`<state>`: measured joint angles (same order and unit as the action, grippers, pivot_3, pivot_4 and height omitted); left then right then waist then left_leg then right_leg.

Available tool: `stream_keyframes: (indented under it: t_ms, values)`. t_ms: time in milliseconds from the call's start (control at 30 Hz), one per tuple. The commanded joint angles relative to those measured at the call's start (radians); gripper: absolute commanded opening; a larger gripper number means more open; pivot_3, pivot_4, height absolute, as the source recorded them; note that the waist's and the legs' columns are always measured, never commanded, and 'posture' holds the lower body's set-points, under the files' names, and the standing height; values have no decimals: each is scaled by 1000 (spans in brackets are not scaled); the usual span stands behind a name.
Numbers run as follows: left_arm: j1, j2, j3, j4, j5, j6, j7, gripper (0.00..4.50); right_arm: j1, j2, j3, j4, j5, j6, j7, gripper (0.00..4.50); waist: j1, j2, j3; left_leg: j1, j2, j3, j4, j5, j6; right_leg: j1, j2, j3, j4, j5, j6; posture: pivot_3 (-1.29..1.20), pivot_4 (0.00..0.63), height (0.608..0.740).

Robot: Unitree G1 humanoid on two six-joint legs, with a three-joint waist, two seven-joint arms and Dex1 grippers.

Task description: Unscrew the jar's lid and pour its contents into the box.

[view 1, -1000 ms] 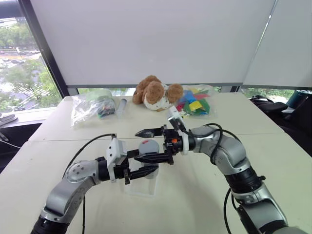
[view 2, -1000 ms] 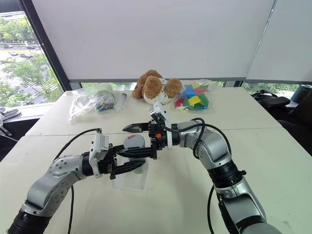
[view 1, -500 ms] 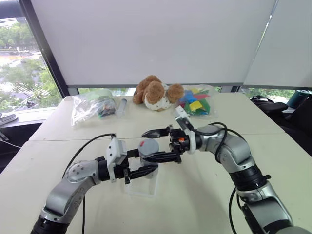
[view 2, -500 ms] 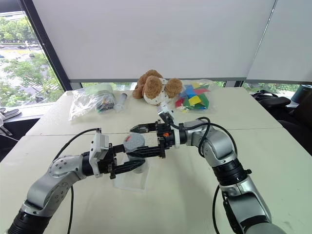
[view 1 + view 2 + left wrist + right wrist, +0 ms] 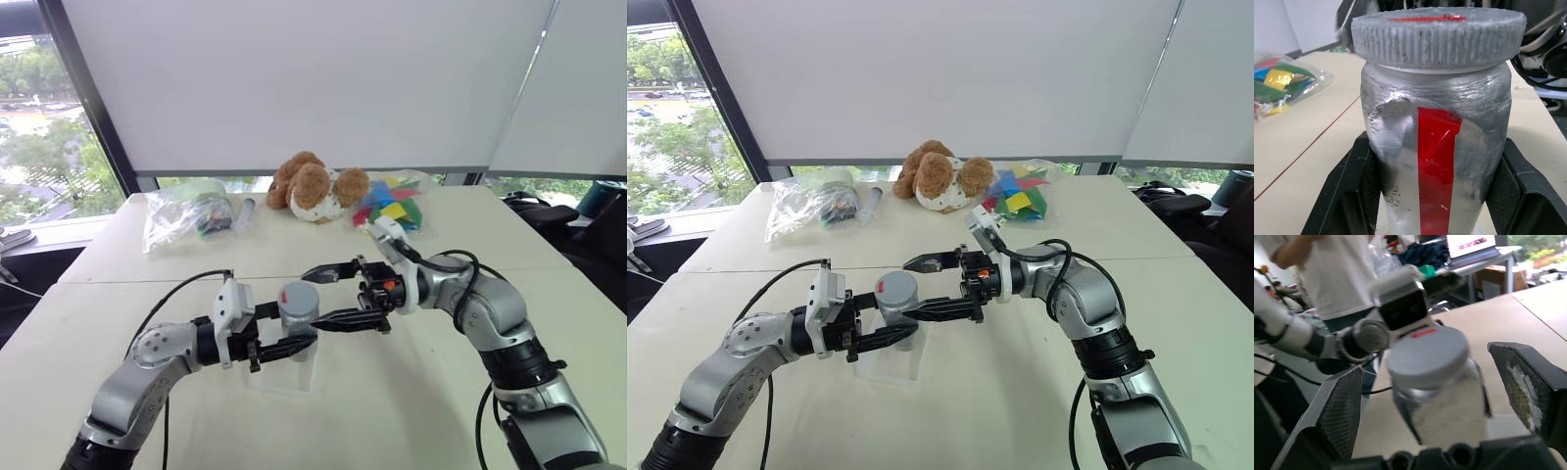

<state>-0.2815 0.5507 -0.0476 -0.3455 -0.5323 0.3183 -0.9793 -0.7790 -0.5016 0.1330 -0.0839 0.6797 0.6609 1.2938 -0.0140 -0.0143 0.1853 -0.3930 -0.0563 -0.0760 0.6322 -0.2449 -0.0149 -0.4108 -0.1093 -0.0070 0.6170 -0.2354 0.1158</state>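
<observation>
Jar: the jar (image 5: pixel 297 315) sits centre frame, upright, lid (image 5: pixel 298 295) on, above the box (image 5: pixel 284 370).
Left gripper: left gripper (image 5: pixel 294 338) pinches the jar's body.
Right gripper: right gripper (image 5: pixel 330 295) spread wide, just right of the lid, not touching.
Behind: teddy bear (image 5: pixel 313 186), bag of coloured pieces (image 5: pixel 392 208), clear bag (image 5: pixel 186 215) along the table's far edge.

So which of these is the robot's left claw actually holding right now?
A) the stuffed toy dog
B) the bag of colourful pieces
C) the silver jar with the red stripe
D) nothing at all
C: the left gripper is clamped on the jar, its fingers pressed against both sides, with the lid on top.
</observation>
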Motion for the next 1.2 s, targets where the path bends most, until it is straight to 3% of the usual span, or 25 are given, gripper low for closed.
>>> stream_keyframes:
  t_ms: [33, 700, 800, 867, 900, 1000, 1200]
  values:
    - [-2, 6, 14, -40, -7, -15, 0, 2167, -18, 8, -24, -43, 25, -2, -7, 4466, 1, 0, 0, 0, 0, 0, 0, 0, 0, 0, 0, 0, 0, 0, 0, 0, 150, 740]
    - [11, 8, 12, -59, -7, -9, 14, 2167, -95, 100, 57, 23, -84, -74, -25, 4466, 2, 0, 0, 0, 0, 0, 0, 0, 0, 0, 0, 0, 0, 0, 0, 0, 150, 740]
    - [11, 8, 11, -60, -7, -9, 15, 2167, -101, 109, 51, 20, -80, -71, -30, 3629, 1, 0, 0, 0, 0, 0, 0, 0, 0, 0, 0, 0, 0, 0, 0, 0, 150, 740]
    - [13, 9, 11, -61, -7, -9, 15, 2167, -102, 114, 46, 17, -74, -74, -30, 2581, 1, 0, 0, 0, 0, 0, 0, 0, 0, 0, 0, 0, 0, 0, 0, 0, 150, 740]
    - [13, 11, 11, -61, -8, -9, 15, 2167, -102, 117, 42, 16, -69, -74, -32, 2327, 1, 0, 0, 0, 0, 0, 0, 0, 0, 0, 0, 0, 0, 0, 0, 0, 150, 740]
    - [16, 13, 12, -62, -9, -10, 15, 2167, -99, 134, -2, 6, 5, -20, -46, 2339, 1, 0, 0, 0, 0, 0, 0, 0, 0, 0, 0, 0, 0, 0, 0, 0, 150, 740]
    - [25, 24, 22, -67, -19, -10, 14, 2167, -86, 130, -214, 20, 348, 284, -153, 2339, 4, 0, 0, 0, 0, -1, 0, 0, 0, 0, 0, 0, 0, 0, 0, 0, 150, 740]
